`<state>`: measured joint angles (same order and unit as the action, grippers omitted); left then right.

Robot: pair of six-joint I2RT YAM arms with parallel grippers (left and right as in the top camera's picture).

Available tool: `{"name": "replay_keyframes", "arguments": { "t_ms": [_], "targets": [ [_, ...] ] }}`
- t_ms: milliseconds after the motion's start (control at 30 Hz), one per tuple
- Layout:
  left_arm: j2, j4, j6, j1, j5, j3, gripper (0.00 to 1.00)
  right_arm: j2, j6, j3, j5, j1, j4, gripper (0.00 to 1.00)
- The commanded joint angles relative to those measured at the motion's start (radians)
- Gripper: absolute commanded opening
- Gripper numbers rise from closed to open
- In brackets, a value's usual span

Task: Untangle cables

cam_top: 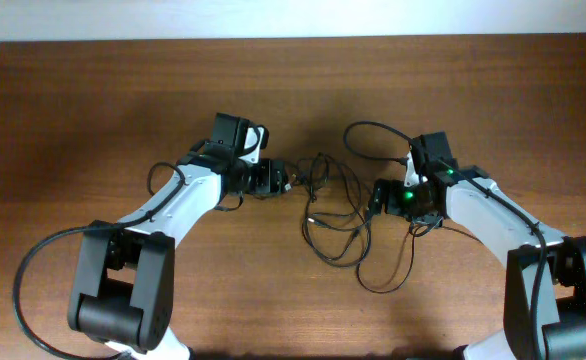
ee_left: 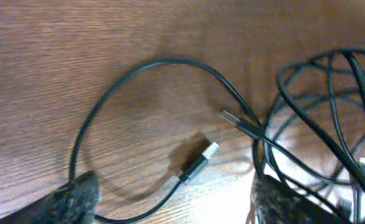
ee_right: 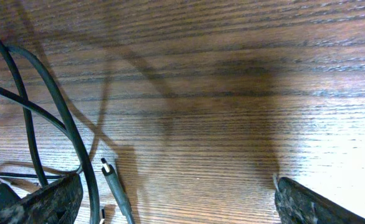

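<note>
While both my arms reach inward low over the table [cam_top: 93, 90], my left claw [ee_left: 176, 196] and right claw [ee_right: 182, 202] gape empty; the cables [cam_top: 335, 215] lie looped between them, crossings too tangled to trace, fingers mostly cropped.

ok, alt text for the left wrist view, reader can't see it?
A thin black cable arcs over the wooden table, with a silver-tipped plug lying inside the arc, just ahead of the left hand's open fingertips. At right, a second plug sticks out beside a bundle of tangled cables.
</note>
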<state>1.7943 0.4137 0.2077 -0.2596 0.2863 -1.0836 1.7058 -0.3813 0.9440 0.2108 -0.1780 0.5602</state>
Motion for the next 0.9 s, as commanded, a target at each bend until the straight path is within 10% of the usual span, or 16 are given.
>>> {"name": "replay_keyframes", "arguments": {
  "t_ms": [0, 100, 200, 333, 600, 733, 867],
  "targets": [
    [-0.114, 0.014, -0.084, 0.002, 0.083, -0.005, 0.77, -0.009, 0.007, -0.003, 0.010, -0.004, 0.000, 0.98],
    [-0.291, 0.031, -0.106, -0.001, 0.103, -0.005, 0.72, -0.009, 0.007, -0.003, 0.010, -0.004, 0.000, 0.98],
    [-0.367, 0.029, -0.105, -0.035, 0.103, -0.005, 0.38, -0.009, 0.007, -0.003, 0.010, -0.004, 0.000, 0.98],
    [-0.262, 0.002, -0.105, -0.157, 0.036, -0.003, 0.24, -0.009, 0.007, -0.003, 0.010, -0.004, 0.000, 0.98],
    [-0.045, -0.110, -0.105, -0.211, -0.127, -0.003, 0.36, -0.009, 0.007, -0.003, 0.010, -0.004, 0.000, 0.99],
    [-0.044, -0.125, -0.105, -0.211, -0.127, -0.003, 0.00, -0.009, 0.007, -0.003, 0.010, -0.004, 0.000, 0.98],
    [-0.044, -0.116, -0.103, -0.197, -0.209, -0.004, 0.00, -0.010, -0.014, 0.001, 0.279, -0.001, 0.026, 0.98]
  ]
}}
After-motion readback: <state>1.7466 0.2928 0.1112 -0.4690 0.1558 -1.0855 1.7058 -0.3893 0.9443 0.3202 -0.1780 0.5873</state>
